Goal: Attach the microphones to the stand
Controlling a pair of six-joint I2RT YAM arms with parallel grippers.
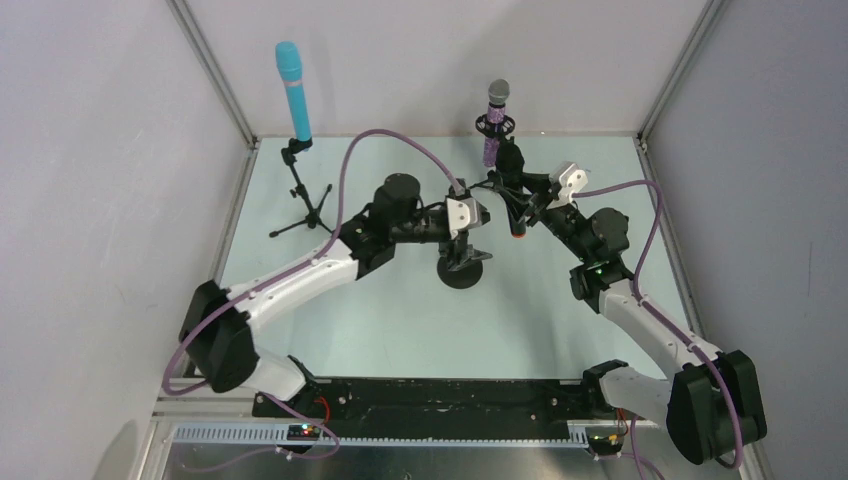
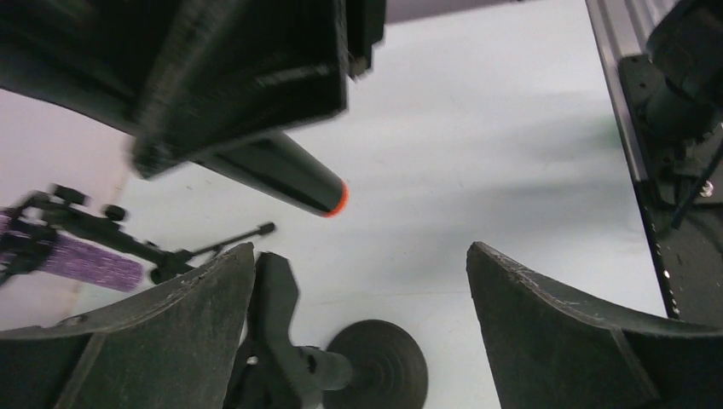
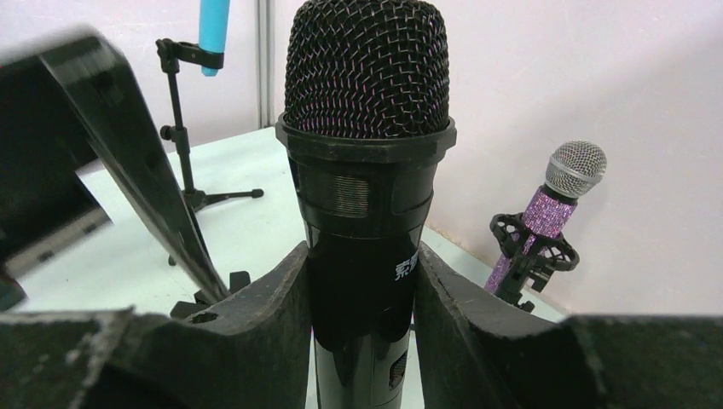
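Note:
My right gripper [image 1: 519, 198] is shut on the black microphone [image 1: 516, 216] and holds it above the table, orange end down. In the right wrist view its mesh head [image 3: 367, 64] stands upright between my fingers [image 3: 256, 324]. My left gripper [image 1: 462, 254] is open over a small black stand with a round base [image 1: 462, 274]. In the left wrist view the stand's clip [image 2: 274, 319] sits right beside my left finger [image 2: 170, 332], and the round base [image 2: 381, 366] lies below. The orange end [image 2: 338, 198] hangs above it. The light-blue microphone [image 1: 292, 88] and the purple glittery microphone [image 1: 494, 125] each sit in a stand.
The blue microphone's tripod stand [image 1: 303, 205] stands at the back left. The purple one's stand with a ring mount [image 3: 533, 247] is at the back middle, close behind my right gripper. Walls enclose the table on three sides. A black rail [image 1: 440, 398] runs along the near edge.

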